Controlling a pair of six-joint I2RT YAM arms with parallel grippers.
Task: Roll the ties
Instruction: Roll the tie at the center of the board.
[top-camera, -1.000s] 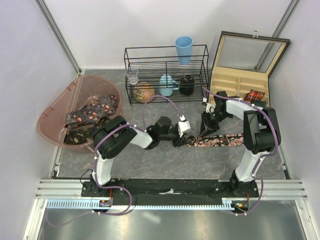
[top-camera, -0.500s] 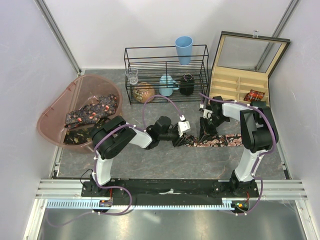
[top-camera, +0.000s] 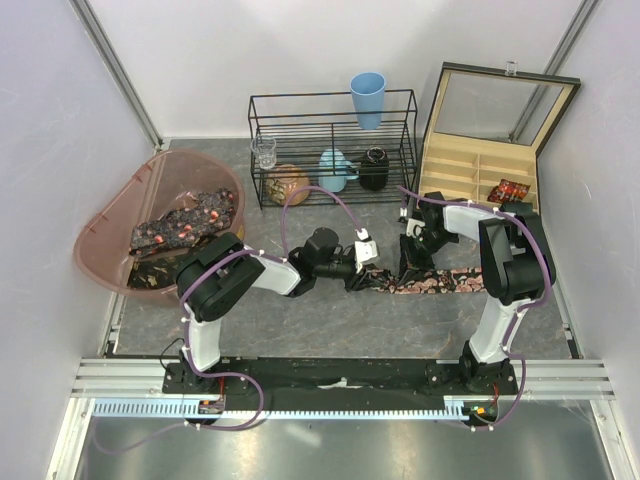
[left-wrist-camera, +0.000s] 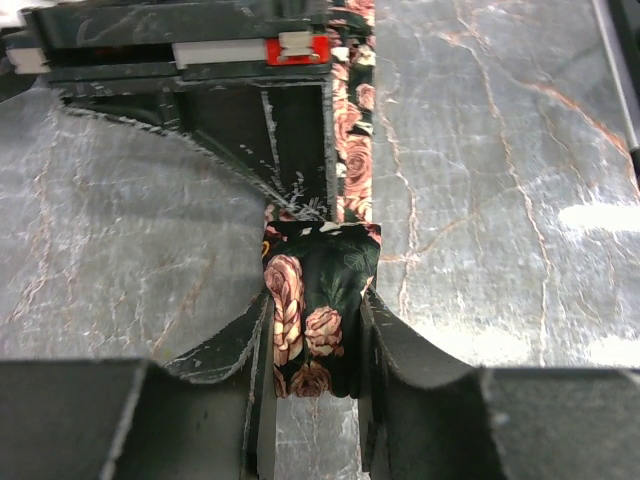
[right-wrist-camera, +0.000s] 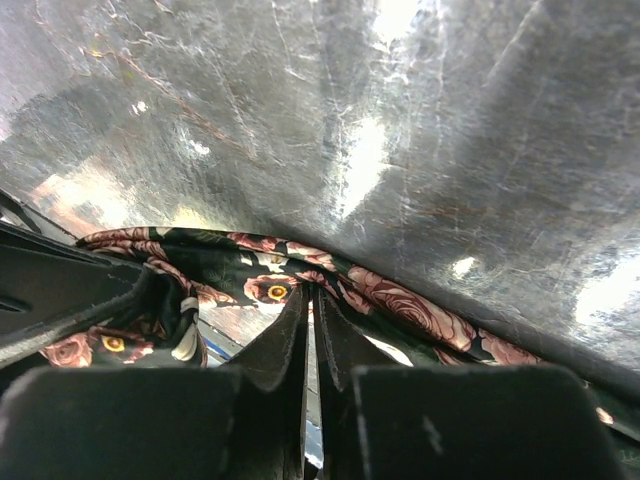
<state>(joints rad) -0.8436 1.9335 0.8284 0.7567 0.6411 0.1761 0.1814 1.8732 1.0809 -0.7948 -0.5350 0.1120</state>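
A dark rose-patterned tie (top-camera: 445, 281) lies stretched left to right across the grey table. Its left end is folded into a small coil (left-wrist-camera: 320, 300), and my left gripper (left-wrist-camera: 318, 340) is shut on the coil from both sides; the top view shows this gripper (top-camera: 358, 281) low over the table. My right gripper (top-camera: 408, 266) stands just right of the coil, over the flat part of the tie. In the right wrist view its jaws (right-wrist-camera: 312, 300) are almost together, pinching the edge of the tie (right-wrist-camera: 420, 310). More ties (top-camera: 185, 222) lie heaped in the pink tub.
The pink tub (top-camera: 120, 205) sits at the left. A black wire rack (top-camera: 333, 110) at the back holds a blue cup (top-camera: 367, 98), a glass, a mug and a jar. An open wooden box (top-camera: 470, 165) at the right holds two rolled ties (top-camera: 508, 190).
My right gripper has moved down to the tie and closed on the fabric. The left arm has shifted slightly, still holding the coil.
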